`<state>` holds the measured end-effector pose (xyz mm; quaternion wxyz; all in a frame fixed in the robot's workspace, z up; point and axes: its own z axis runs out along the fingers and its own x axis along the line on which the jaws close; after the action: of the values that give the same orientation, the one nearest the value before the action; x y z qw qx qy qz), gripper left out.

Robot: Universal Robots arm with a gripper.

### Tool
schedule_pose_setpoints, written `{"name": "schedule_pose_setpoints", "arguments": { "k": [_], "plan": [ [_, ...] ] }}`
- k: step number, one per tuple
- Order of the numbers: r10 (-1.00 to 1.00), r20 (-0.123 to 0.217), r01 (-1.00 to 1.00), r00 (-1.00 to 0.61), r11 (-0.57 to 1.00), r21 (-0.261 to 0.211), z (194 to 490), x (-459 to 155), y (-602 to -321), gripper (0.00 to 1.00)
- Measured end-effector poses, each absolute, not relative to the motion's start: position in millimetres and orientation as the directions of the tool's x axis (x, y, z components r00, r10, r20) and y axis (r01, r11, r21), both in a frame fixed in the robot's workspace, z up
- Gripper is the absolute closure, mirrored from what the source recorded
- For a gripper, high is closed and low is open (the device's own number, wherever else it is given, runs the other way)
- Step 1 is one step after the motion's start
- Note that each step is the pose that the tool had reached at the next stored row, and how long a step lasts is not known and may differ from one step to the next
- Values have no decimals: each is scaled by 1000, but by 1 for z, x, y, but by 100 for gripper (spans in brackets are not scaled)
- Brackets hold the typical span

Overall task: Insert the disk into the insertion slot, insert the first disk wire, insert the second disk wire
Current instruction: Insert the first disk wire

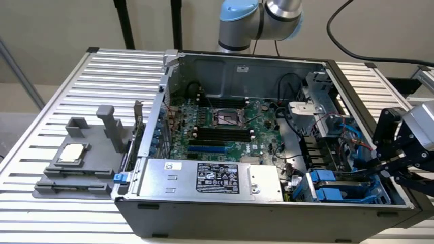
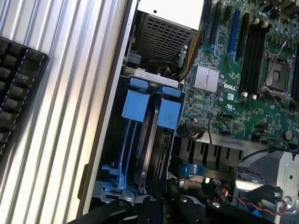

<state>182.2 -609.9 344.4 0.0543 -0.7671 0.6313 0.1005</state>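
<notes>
**Disk in its bay, gripper at the cage**

The computer case (image 1: 271, 216) lies open on the slatted bench (image 1: 122, 76). At the case corner by the bench's near edge, on the exterior view's right, the disk (image 2: 150, 140) stands edge-on in the insertion slot (image 2: 140, 71), between two blue carriers (image 2: 135, 105). The gripper (image 1: 379, 170) hangs just beside that slot, close to the blue and red wires (image 1: 352, 140). Its jaws are nearly shut. A keyboard (image 2: 14, 93) lies on the bench beside the case.

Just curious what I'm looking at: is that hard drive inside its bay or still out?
In, as far as shows: the disk stands on edge inside the insertion slot, between its walls.
</notes>
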Motion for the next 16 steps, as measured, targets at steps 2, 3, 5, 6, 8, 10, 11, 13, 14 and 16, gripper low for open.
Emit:
{"name": "schedule_pose_setpoints", "arguments": {
  "k": [2, 3, 5, 6, 8, 10, 11, 13, 14, 16],
  "plan": [
    [-957, -223, -979, 187, -201, 43, 345, 179, -610, 84],
    [-956, -223, -978, 189, -203, 43, 345, 178, -610, 84],
    [-956, -223, -978, 192, -206, 43, 347, 174, -610, 84],
    [-956, -223, -977, 193, -207, 44, 347, 172, -610, 84],
    [-956, -222, -977, 194, -208, 44, 348, 165, -610, 84],
    [-956, -221, -977, 194, -209, 44, 348, 157, -610, 84],
    [-956, -221, -977, 194, -208, 44, 348, 153, -610, 84],
    [-956, -221, -977, 192, -207, 44, 348, 148, -610, 84],
    [-957, -221, -978, 189, -204, 44, 348, 147, -610, 84],
    [-960, -219, -981, 175, -189, 44, 348, 146, -610, 84]
  ]
}}
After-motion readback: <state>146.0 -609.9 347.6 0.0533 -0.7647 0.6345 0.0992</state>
